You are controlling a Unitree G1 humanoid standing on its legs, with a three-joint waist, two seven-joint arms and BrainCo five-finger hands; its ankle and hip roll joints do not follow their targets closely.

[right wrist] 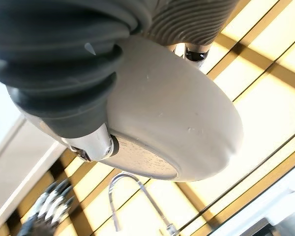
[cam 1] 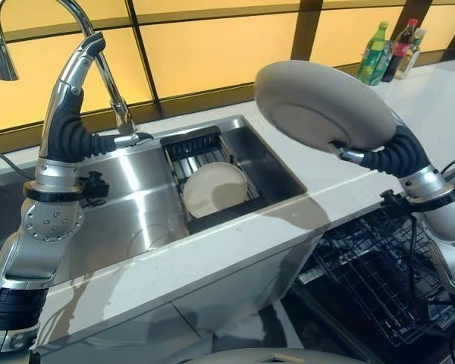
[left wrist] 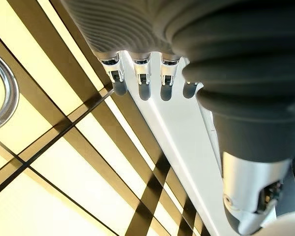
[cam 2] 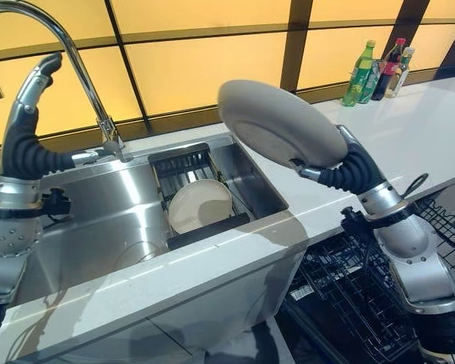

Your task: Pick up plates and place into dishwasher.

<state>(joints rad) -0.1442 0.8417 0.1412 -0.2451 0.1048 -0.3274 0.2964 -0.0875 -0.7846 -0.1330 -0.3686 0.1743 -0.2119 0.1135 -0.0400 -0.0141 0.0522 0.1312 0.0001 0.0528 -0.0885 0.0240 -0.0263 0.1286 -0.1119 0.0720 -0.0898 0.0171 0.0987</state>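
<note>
A: Where is the plate [cam 2: 277, 125]?
B: Aloft above the counter [cam 2: 409, 144], pinched at its rim by the right hand [cam 2: 341, 168].
A: Handling?
B: Probably rigid, smooth, breakable; the rim grip suits it. Left hand [cam 2: 32, 91] is raised with fingers straight.

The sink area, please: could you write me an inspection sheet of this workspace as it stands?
Surface: white countertop around a steel sink.
Job's things: one pale plate held tilted in the air above the counter's front edge; a second plate leaning in the dark rack inside the sink; dishwasher rack pulled out below the counter, no plates seen in it.
Clutter: three bottles at the counter's far corner.
Hands: right robot hand grips the raised plate; left robot hand raised by the tap, fingers straight, holding nothing.
Cables: a black one loops beside the right arm.
Surroundings: yellow panelled wall with dark bars.
</note>
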